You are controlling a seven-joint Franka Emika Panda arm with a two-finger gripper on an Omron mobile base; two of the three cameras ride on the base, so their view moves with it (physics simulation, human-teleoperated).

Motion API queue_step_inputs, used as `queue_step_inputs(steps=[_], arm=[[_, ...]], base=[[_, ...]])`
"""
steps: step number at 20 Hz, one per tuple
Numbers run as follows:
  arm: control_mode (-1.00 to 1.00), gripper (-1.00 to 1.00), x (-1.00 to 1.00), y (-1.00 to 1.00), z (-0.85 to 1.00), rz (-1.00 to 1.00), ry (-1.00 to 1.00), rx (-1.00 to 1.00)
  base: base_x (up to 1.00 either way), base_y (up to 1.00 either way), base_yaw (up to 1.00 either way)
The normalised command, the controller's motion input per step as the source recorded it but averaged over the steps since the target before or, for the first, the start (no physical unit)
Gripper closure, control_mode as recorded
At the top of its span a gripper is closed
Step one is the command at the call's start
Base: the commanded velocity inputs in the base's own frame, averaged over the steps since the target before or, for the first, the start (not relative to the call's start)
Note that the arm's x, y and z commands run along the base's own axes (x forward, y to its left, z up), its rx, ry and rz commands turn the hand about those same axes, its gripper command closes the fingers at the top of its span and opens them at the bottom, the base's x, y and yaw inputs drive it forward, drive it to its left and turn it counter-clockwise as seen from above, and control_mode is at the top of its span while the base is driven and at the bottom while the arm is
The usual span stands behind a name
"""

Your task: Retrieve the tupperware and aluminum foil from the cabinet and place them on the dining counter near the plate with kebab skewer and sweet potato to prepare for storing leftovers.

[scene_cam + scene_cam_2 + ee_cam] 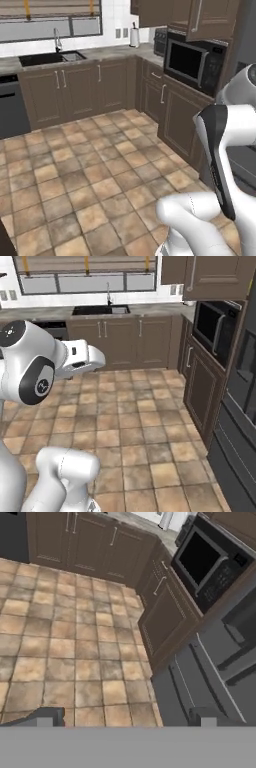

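Note:
The cabinet (212,19) is a dark brown wall unit above the microwave, with its door closed and a long white bar handle (198,15); it also appears at the upper right of the right base view (220,276). In the hand view my gripper (126,718) stands open, its two dark fingertips (46,717) wide apart with nothing but floor tiles between them. It hangs over the floor, well short of the cabinet. The tupperware, aluminum foil, dining counter, plate, kebab skewer and sweet potato are out of view.
A black microwave (192,62) sits on the right-hand worktop above brown base cabinets (175,112). A tall dark appliance (240,421) stands nearer on the right. The sink counter (50,57) runs along the back wall. Tan floor tiles (90,170) lie open ahead.

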Motion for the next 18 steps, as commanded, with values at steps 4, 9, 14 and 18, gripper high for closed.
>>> queue_step_inputs(steps=[4,9,14,18], arm=[[1.0,-1.0,0.0,0.0,0.0,0.0,0.0,0.0],[1.0,-1.0,0.0,0.0,0.0,0.0,0.0,0.0],[1.0,-1.0,0.0,0.0,0.0,0.0,0.0,0.0],[1.0,-1.0,0.0,0.0,0.0,0.0,0.0,0.0]], base=[[1.0,-0.16,0.06],[1.0,0.04,-0.13],[1.0,0.3,-0.42],[0.99,0.39,-0.53]])
